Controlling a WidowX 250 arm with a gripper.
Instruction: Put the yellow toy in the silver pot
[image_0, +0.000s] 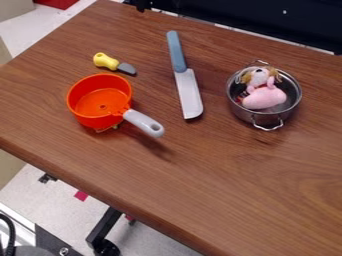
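Yellow toy: one, with a grey blade (105, 61), on the table (220, 180), handle towards 10 o'clock.
Orange pan: one (79, 107), just beside it at 6 to 7 o'clock, grey handle towards 4.
Large knife: one (189, 92), at the toy's 3 o'clock, blue handle towards 12.
Silver pot: one (256, 119), right of the knife; one pink plush (267, 98) inside.
Arm's pose, jaws: cannot tell.

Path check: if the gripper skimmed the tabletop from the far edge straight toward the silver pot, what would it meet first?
Probably the silver pot, at its far handle; the way there looks free, though clearance height is unclear.
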